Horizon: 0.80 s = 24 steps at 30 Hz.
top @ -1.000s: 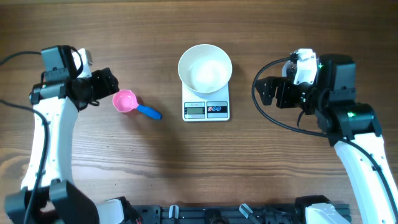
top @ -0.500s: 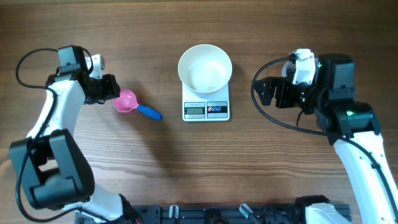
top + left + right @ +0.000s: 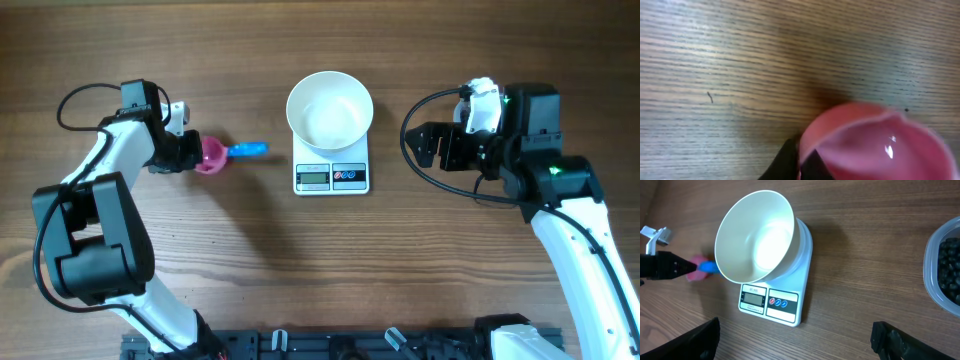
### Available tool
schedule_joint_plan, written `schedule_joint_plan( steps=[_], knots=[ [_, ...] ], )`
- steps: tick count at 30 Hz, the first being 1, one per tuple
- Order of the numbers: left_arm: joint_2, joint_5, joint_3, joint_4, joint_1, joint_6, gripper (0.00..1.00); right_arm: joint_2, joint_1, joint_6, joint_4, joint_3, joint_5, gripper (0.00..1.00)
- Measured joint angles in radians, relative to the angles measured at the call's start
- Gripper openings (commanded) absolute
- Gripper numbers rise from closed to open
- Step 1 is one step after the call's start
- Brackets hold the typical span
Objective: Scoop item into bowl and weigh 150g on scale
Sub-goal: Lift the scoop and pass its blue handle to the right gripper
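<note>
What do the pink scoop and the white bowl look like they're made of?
The pink scoop: probably plastic, glossy and slightly translucent, with a highlight inside the cup. The white bowl: smooth, glossy, bright glare inside; ceramic or hard plastic, can't tell.

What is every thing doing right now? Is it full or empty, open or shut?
white bowl: empty, sitting on the scale.
scale: carrying the bowl; display too small to read.
pink scoop: looks empty, rim pinched by the left gripper.
left gripper: shut on the pink scoop.
right gripper: open, holding nothing.
clear tub: holds black beads.
</note>
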Motion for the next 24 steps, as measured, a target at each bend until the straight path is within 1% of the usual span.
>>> schedule_joint_plan(
  steps=[5,7,10,12,14,15,17,18,22,24],
  knots=[
    [-0.017,-0.002,0.002,-0.011,0.000,-0.008,0.04,0.000,0.000,0.002,0.004,0.000,-0.015,0.99],
    [-0.096,-0.002,0.004,-0.019,0.000,-0.040,0.04,0.000,0.000,0.013,0.035,0.000,-0.056,0.95],
    [-0.293,0.009,0.021,-0.019,0.000,-0.146,0.04,0.002,0.001,0.074,0.118,0.000,-0.144,0.91],
    [-0.414,0.036,0.039,-0.020,-0.008,-0.249,0.04,0.005,0.016,0.140,0.216,0.002,-0.196,0.88],
    [-0.468,0.051,0.043,-0.024,-0.040,-0.317,0.04,0.005,0.053,0.213,0.318,0.004,-0.224,0.84],
    [-0.482,0.064,0.043,-0.037,-0.078,-0.345,0.04,0.005,0.082,0.246,0.358,0.005,-0.234,0.83],
    [-0.483,0.073,0.042,-0.046,-0.137,-0.349,0.04,0.005,0.126,0.275,0.389,0.005,-0.244,0.81],
    [-0.483,0.080,0.042,-0.050,-0.182,-0.332,0.04,0.005,0.159,0.275,0.395,0.005,-0.254,0.80],
    [-0.483,0.165,0.042,-0.053,-0.275,-0.208,0.04,0.005,0.185,0.239,0.393,0.005,-0.341,0.79],
    [-0.483,0.227,0.042,-0.053,-0.292,-0.164,0.04,0.005,0.185,0.221,0.393,0.005,-0.389,0.71]
  ],
)
